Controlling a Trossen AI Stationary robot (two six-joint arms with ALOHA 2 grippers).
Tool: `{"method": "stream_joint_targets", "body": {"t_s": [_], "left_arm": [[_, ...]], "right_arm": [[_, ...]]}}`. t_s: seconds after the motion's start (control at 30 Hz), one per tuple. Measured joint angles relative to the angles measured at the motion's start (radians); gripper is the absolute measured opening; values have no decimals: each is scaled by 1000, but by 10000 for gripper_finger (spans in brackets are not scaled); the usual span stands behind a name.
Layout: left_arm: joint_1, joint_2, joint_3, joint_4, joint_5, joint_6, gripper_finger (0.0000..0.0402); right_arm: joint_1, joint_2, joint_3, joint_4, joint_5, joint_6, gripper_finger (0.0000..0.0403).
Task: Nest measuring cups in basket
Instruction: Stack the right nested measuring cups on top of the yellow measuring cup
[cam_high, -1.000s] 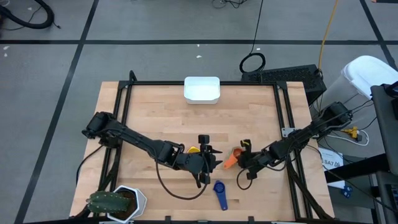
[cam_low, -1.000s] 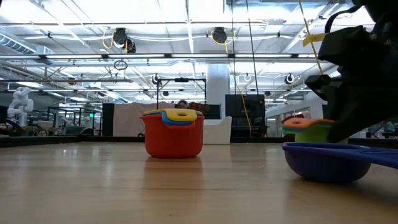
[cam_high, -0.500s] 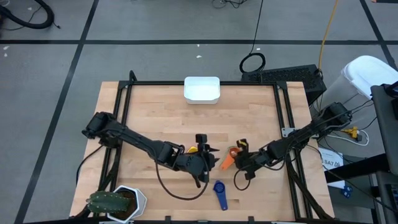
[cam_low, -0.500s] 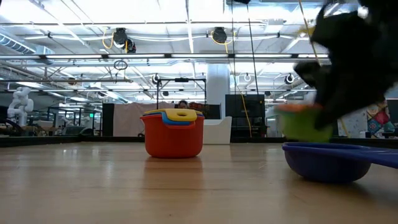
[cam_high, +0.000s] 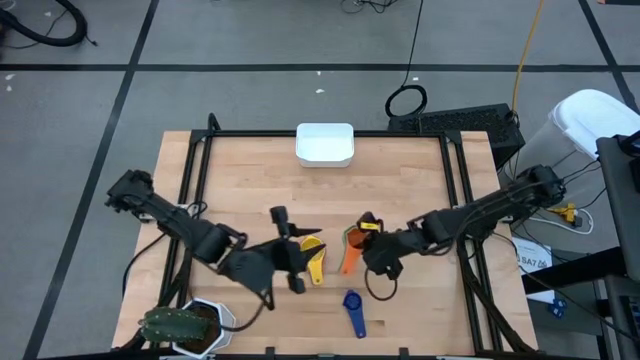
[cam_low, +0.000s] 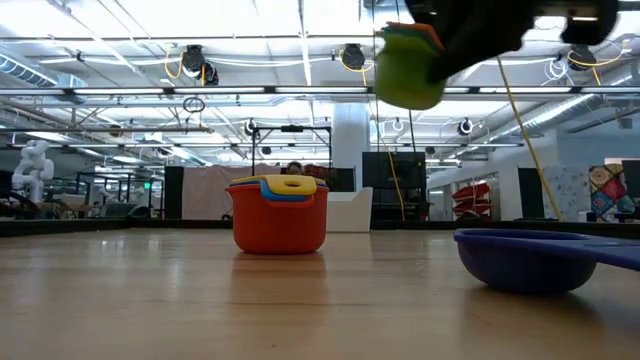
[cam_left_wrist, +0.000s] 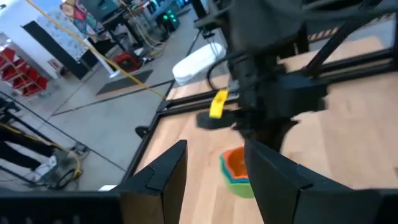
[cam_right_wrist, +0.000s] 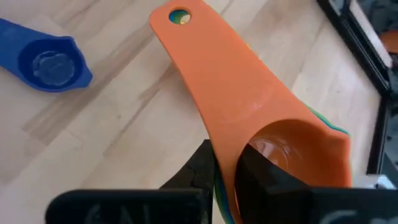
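A red measuring cup (cam_low: 280, 222) with yellow and blue cups nested in it stands on the table, also seen from above as the yellow-topped stack (cam_high: 313, 252). A small blue cup (cam_high: 352, 306) lies nearer the front edge. My right gripper (cam_high: 364, 238) is shut on an orange cup nested in a green one (cam_low: 408, 66), which hangs well above the table. My left gripper (cam_left_wrist: 211, 180) is open with nothing between its fingers, left of the red stack (cam_high: 288, 256). The white basket (cam_high: 325, 144) sits at the table's far edge. My right gripper pinches the wall of the nested orange and green cups on the handle side (cam_right_wrist: 233, 163), one finger inside the orange bowl (cam_right_wrist: 267, 171) and one outside. The fingers slant down from the right. The stack is lifted clear, its orange handle (cam_right_wrist: 211, 74) pointing toward the near edge.
A white hexagonal pot with a green plant (cam_high: 190, 325) stands at the near left corner. A black frame (cam_high: 330, 133) rims the table. Bare wood lies between the cups and the basket.
My right gripper has risen and shifted a little toward the table's left, rolling its wrist; the orange and green stack has gone from the table to high above it. My left gripper has drawn back up and toward the left edge, away from the red stack, which stayed put.
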Motion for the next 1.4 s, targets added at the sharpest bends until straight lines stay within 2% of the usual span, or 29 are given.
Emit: {"method": "stream_joint_targets", "body": {"t_s": [0.23,0.4,0.7,1.07,1.4], "left_arm": [[-55,-40,0,-106,-54,-92,163],[-92,-38,0,-190,-128,-184,163],[-133,-38,0,-307,-154,-332,163],[-158,-38,0,-286,-154,-413,163],[-158,-38,0,-237,-150,-393,163]], "right_arm": [[-71,158,154,-126,-123,-124,20],[-99,276,259,-142,-186,-185,20],[-126,432,446,-163,-285,-282,20],[-154,501,483,-161,-313,-351,19],[-192,506,483,-114,-407,-368,19]]}}
